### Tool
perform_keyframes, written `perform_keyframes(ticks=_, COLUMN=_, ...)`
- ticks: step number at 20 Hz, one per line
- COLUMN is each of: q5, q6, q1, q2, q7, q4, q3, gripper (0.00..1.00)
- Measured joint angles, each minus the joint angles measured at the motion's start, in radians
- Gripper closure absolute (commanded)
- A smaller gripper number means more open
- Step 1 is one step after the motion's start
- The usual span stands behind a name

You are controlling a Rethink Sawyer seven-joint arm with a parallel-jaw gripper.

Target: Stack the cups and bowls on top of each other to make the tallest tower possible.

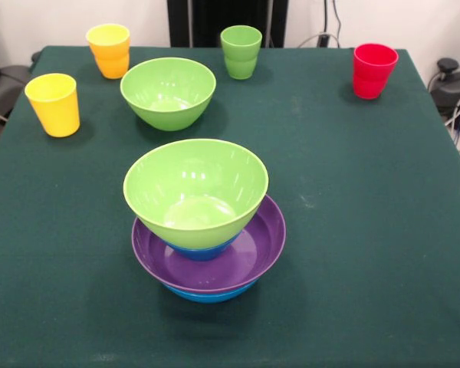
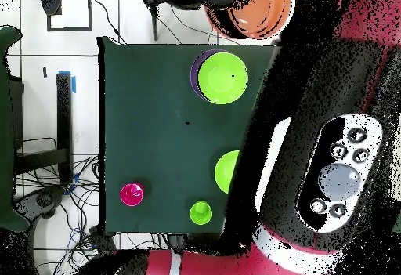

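Observation:
The tower stands near the table's front: a light green bowl (image 1: 195, 192) sits in a small blue bowl (image 1: 203, 250), in the wide purple bowl (image 1: 249, 257), on the large blue bowl (image 1: 211, 294). It also shows in the overhead view (image 2: 223, 77). A second light green bowl (image 1: 169, 92) stands alone further back. The yellow cup (image 1: 54, 103), orange-yellow cup (image 1: 110, 50), light green cup (image 1: 241, 51) and red cup (image 1: 373, 70) stand apart along the far side. The small orange bowl (image 2: 262, 13) looms large by the raised arm (image 2: 313, 131). The gripper itself is not distinct.
The dark green tablecloth (image 1: 368, 230) covers the whole table. The robot's pedestal (image 1: 226, 19) stands behind the far edge. In the overhead view the arm hides the table's right part, and cables (image 2: 70, 201) lie on the floor at the left.

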Motion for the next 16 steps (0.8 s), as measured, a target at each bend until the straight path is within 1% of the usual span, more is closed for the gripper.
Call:
perform_keyframes(ticks=4, q5=-0.001, q6=0.002, q1=0.002, q2=0.033, q7=0.0, q4=-0.022, q3=-0.003, gripper=1.0)
perform_keyframes(ticks=8, q5=-0.001, q6=0.002, q1=0.003, q2=0.064, q7=0.0, q4=-0.023, q3=-0.008, gripper=1.0)
perform_keyframes(ticks=16, q5=-0.001, q6=0.002, q1=0.003, q2=0.089, q7=0.0, q4=-0.013, q3=-0.027, gripper=1.0)
